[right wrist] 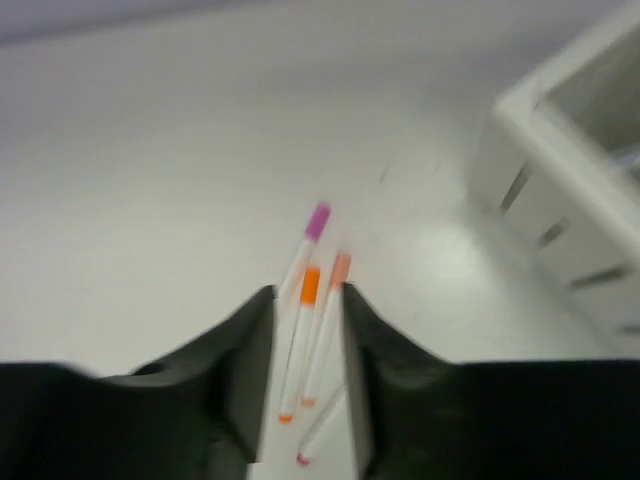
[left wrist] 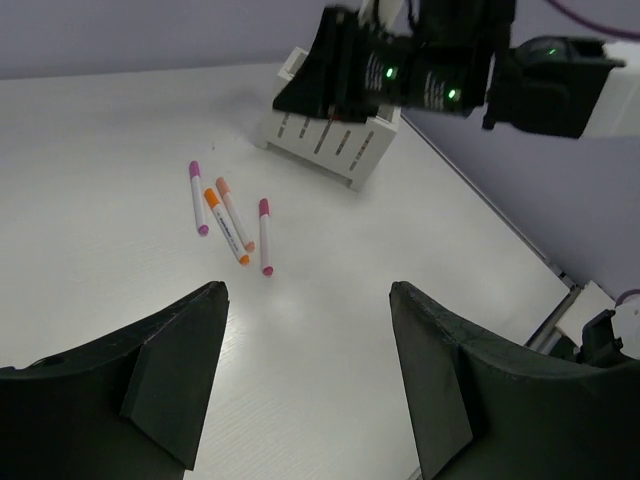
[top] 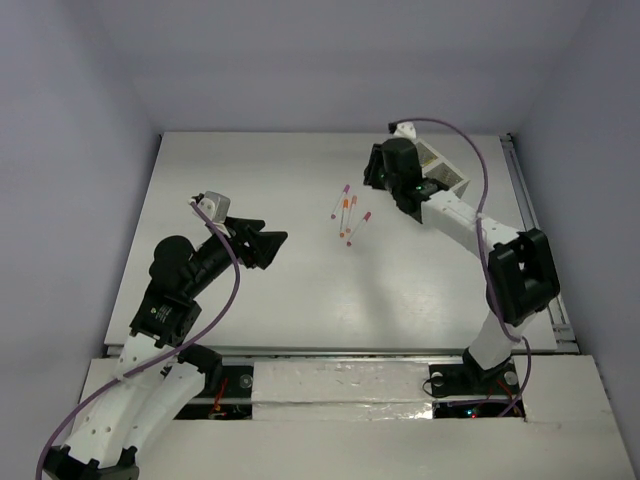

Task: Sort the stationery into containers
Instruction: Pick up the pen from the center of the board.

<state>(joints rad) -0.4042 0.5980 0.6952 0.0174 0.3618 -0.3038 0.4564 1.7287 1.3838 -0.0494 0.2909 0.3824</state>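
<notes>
Several thin white pens lie close together on the table (top: pixel 300 300): a purple-capped one (left wrist: pixel 197 197), an orange-capped one (left wrist: pixel 228 228), a pale orange one (left wrist: pixel 235 213) and a pink-capped one (left wrist: pixel 265 236). In the top view they lie mid-table (top: pixel 348 213). The white slatted box (top: pixel 441 166) stands at the back right; it also shows in the left wrist view (left wrist: pixel 330 142) and the right wrist view (right wrist: pixel 560 150). My right gripper (top: pixel 373 179) hovers between box and pens, its jaws a little apart and empty (right wrist: pixel 305 292). My left gripper (top: pixel 274 241) is wide open and empty (left wrist: pixel 305 300), left of the pens.
A metal rail (top: pixel 535 240) runs along the table's right edge. The right arm (left wrist: pixel 470 70) hangs over the box in the left wrist view. Grey walls close in the back and both sides.
</notes>
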